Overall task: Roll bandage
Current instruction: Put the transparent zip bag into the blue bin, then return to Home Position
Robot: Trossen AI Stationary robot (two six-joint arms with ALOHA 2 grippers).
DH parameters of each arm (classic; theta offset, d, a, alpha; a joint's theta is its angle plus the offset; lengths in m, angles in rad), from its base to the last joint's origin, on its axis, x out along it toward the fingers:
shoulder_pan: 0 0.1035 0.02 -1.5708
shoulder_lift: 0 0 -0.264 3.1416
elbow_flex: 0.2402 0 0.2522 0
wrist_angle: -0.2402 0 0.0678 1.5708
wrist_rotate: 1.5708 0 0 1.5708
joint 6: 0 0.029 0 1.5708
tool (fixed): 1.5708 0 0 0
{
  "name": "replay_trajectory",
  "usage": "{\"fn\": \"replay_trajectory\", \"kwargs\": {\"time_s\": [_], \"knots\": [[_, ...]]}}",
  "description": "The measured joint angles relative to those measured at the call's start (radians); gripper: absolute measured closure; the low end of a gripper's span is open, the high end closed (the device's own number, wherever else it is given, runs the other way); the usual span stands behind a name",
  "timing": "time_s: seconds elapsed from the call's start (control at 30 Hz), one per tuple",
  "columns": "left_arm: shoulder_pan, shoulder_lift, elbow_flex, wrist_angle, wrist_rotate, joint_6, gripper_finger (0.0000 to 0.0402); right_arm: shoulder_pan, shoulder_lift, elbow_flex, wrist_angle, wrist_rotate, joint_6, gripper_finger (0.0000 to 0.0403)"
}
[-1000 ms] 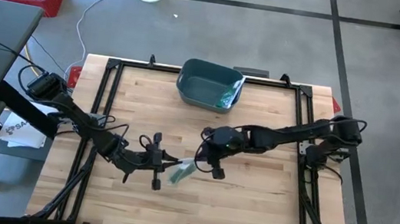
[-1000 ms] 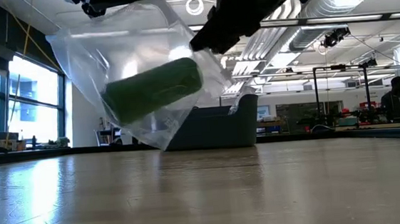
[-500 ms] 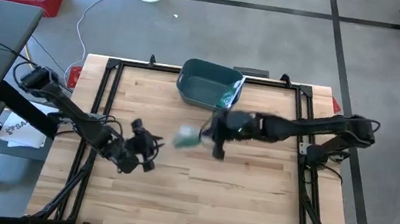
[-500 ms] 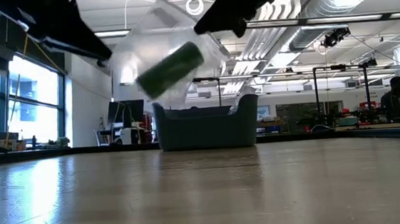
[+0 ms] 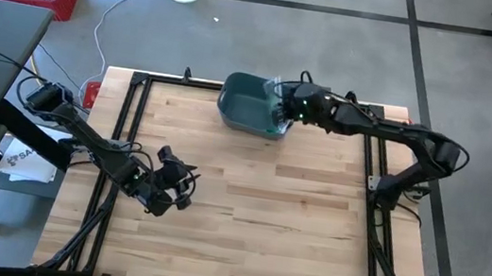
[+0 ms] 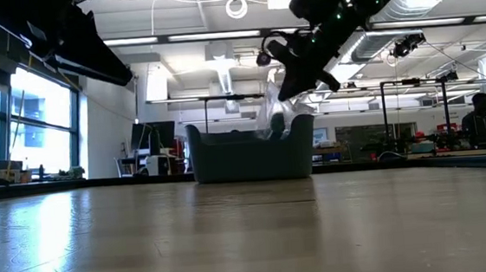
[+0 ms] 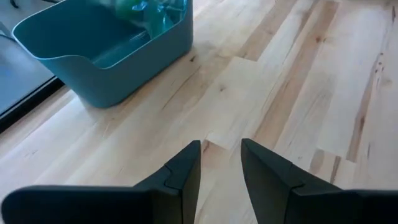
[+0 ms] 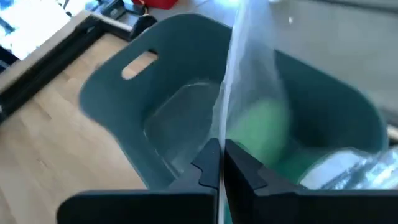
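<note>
A green bandage roll (image 8: 261,130) sits inside a clear plastic bag (image 8: 249,74). My right gripper (image 8: 220,158) is shut on that bag above the teal bin (image 5: 241,104) at the table's far edge. In the low view the bag (image 6: 276,116) hangs from my right gripper (image 6: 294,67) down into the bin (image 6: 249,157). My left gripper (image 7: 221,165) stands open over bare wood at the table's left (image 5: 175,181), touching nothing. My right gripper pinches the bag's clear film (image 8: 225,134) between its two fingers, well above the roll. The fingers slant downward from the table's right side. The bag hangs slack below them, with the roll at its lower end inside the bin's rim.
Another clear bag with green inside (image 8: 348,168) lies in the bin's right end. A black frame (image 5: 139,81) runs round the table. Bare wood (image 5: 292,220) stretches between the two arms.
My right gripper has carried the bag with the roll from the table's middle toward the far edge, ending over the bin, and has rolled its wrist. My left gripper has let go of the bag and drawn back toward the table's left.
</note>
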Motion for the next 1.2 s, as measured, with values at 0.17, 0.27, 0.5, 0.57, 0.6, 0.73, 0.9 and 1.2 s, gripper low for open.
{"fn": "replay_trajectory", "kwargs": {"time_s": [0.17, 0.27, 0.5, 0.57, 0.6, 0.73, 0.9, 1.2], "knots": [[0.000, 0.029, 0.000, 0.014, 0.001, 0.000, 0.0293, -0.064, 0.034, -0.001, -0.018, -0.075, 0.115, 0.0392], [-0.002, 0.042, 0.000, 0.016, 0.002, 0.000, 0.0293, -0.071, 0.032, -0.001, 0.010, -0.108, 0.147, 0.0370], [-0.007, 0.046, 0.000, 0.056, 0.008, 0.007, 0.0293, -0.090, -0.004, -0.001, 0.029, -0.145, 0.179, 0.0295], [-0.008, 0.046, 0.000, 0.089, 0.008, 0.036, 0.0293, -0.097, -0.022, -0.001, 0.007, -0.149, 0.141, 0.0274], [-0.008, 0.046, 0.000, 0.108, 0.010, 0.050, 0.0293, -0.101, -0.036, -0.001, 0.001, -0.157, 0.108, 0.0264], [-0.008, 0.046, 0.000, 0.214, -0.005, 0.089, 0.0293, -0.105, -0.135, -0.001, -0.051, -0.241, -0.058, 0.0237], [0.029, 0.040, -0.001, 0.422, -0.004, 0.193, 0.0295, -0.053, -0.336, 0.000, -0.279, -0.343, -0.282, 0.0234], [0.261, -0.072, 0.000, 0.790, 0.403, 0.518, 0.0349, 0.078, -0.803, -0.107, -0.595, -0.381, -0.445, 0.0233]]}}
